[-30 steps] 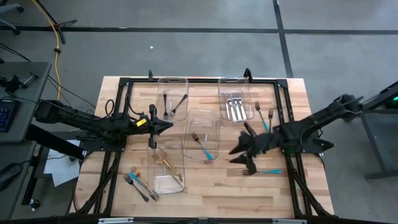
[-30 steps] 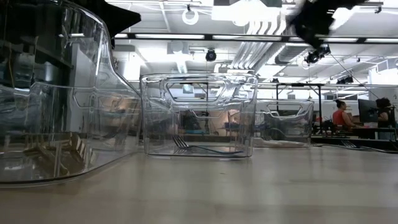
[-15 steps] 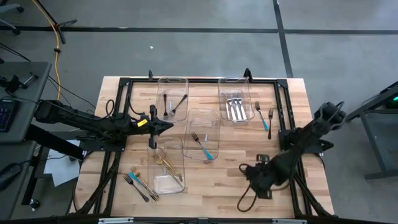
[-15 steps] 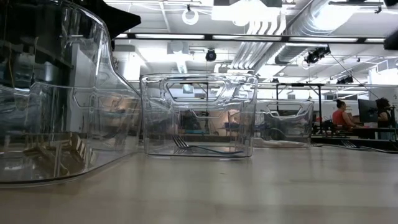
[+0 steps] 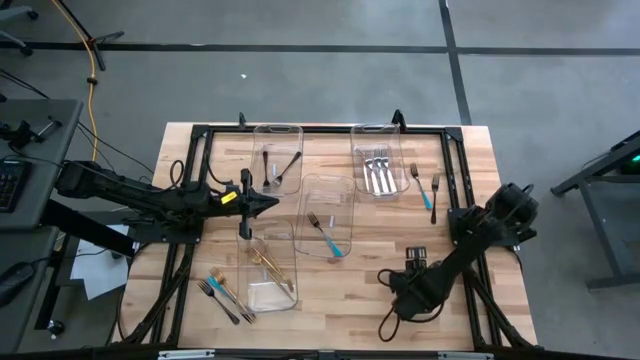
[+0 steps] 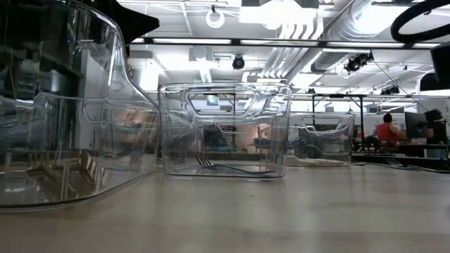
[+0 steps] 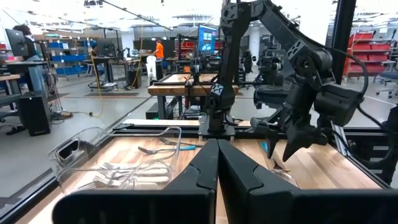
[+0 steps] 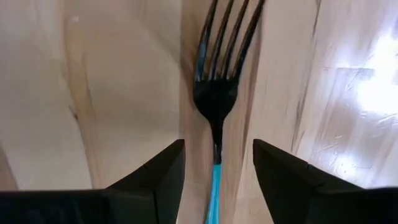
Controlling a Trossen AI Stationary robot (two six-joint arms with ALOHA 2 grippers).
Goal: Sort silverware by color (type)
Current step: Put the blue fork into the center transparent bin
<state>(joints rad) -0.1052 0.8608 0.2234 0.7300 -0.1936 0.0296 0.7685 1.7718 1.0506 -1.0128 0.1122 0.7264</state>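
With the right gripper (image 8: 214,168) open over the teal-handled fork (image 8: 219,93) on the surface (image 8: 112,93), I'd centre on the handle; left gripper (image 7: 217,180) stays shut.

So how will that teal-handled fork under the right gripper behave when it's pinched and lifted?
The teal-handled fork looks thin and rigid, so it probably won't flex. It lies flat on the table, so the right gripper, open astride the handle, has little to bite; it may slide or pivot. The slim handle looks smooth, likely slippery.
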